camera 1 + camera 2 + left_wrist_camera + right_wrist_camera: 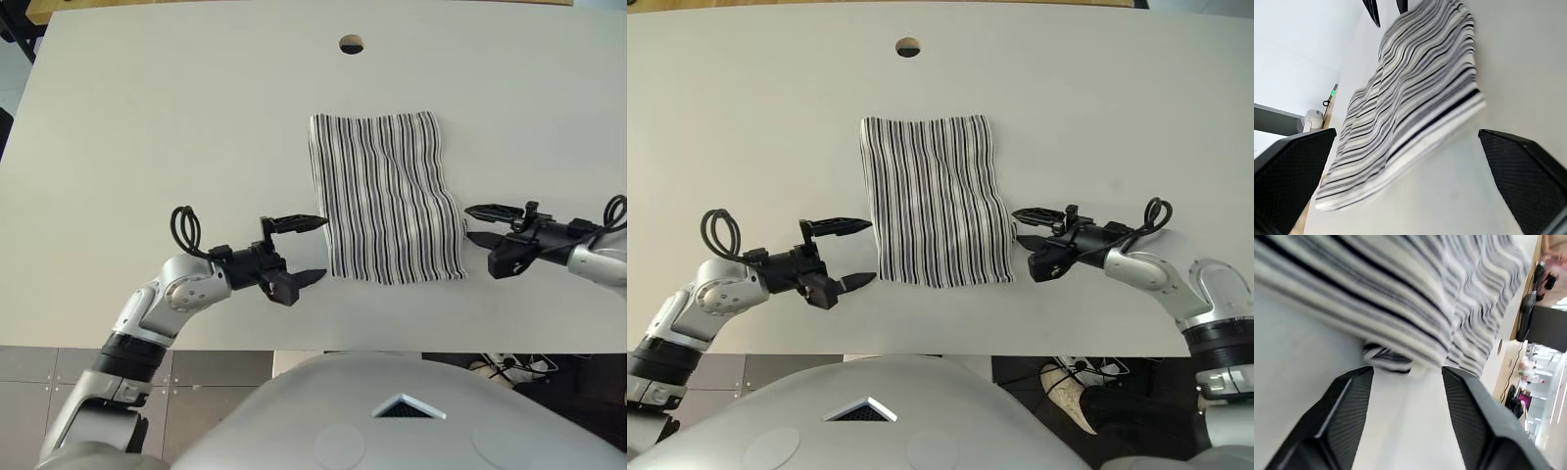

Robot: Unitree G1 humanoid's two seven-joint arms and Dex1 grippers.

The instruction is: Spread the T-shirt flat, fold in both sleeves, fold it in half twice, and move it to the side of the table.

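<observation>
- T-shirt [387, 201]: striped, lying as a narrow rectangle with no sleeve sticking out. It sits right of centre on the surface [147, 127], with its long sides running near to far. Judged from this outline, the sleeves are already folded in and a half fold comes next.
- Left fingers [299, 222]: spread wide apart and holding nothing. They lie low over the surface at the shirt's left edge, close to its near-left corner, with the tips pointing right toward the cloth. The likely reason is to take that corner for a lift.
- Right fingers [490, 211]: apart and holding nothing, with a narrower gap than the left pair. They are at the shirt's right edge beside the near-right corner, tips pointing left. The mirrored placement suggests both near corners are to be taken together, so the near hem can be carried toward the far hem.
- Shirt relative to the left fingers: the edge is just beside the tips, and the cloth lies ahead of the gap rather than inside it. I cannot tell whether the tips touch it.
- Shirt relative to the right fingers: in the right wrist view the hem [1391, 360] sits at the mouth of the gap. It is not pinched.
- Hole [351, 44]: a round opening in the surface at its far side, well apart from the shirt.
</observation>
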